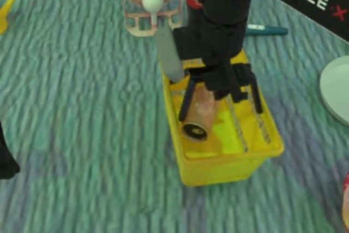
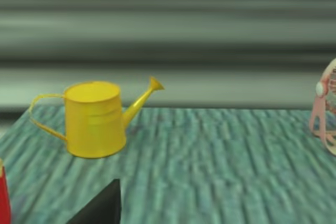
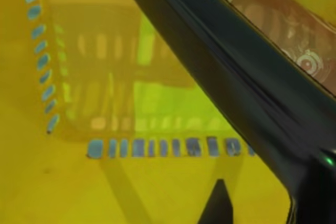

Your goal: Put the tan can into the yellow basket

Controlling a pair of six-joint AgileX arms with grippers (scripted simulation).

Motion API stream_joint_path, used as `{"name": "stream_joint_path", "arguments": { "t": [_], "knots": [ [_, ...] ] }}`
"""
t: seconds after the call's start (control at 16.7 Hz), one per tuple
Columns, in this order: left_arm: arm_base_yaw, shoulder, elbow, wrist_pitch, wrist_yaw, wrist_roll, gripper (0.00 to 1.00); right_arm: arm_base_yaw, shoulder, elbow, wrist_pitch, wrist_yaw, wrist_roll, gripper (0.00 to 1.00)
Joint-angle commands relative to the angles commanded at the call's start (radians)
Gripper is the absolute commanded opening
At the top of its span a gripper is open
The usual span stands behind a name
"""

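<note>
The yellow basket point(image 1: 218, 170) stands right of the table's middle. The tan can point(image 1: 199, 112) lies tilted inside it, dark end point(image 1: 194, 130) towards the near wall, beside a black finger of my right gripper. My right gripper point(image 1: 219, 87) hangs over the basket, just above the can's far end. In the right wrist view the can point(image 3: 286, 30) lies beyond one of my long dark fingers, clear of my other fingertip point(image 3: 218, 205), and the yellow basket floor point(image 3: 79, 182) fills the picture. My left gripper point(image 1: 5, 159) is parked at the left edge.
A pink fan point(image 1: 150, 1) stands behind the basket. A yellow watering can point(image 2: 94, 119) sits far left, a teal pen point(image 1: 267, 30) and a white plate point(image 1: 338, 88) to the right.
</note>
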Motion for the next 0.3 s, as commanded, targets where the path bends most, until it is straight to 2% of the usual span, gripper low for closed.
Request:
{"name": "stream_joint_path", "arguments": {
  "t": [0.3],
  "knots": [
    [0.000,0.000,0.000,0.000,0.000,0.000,1.00,-0.016,-0.006,0.121,-0.124,0.000,-0.023,0.00]
  ]
}}
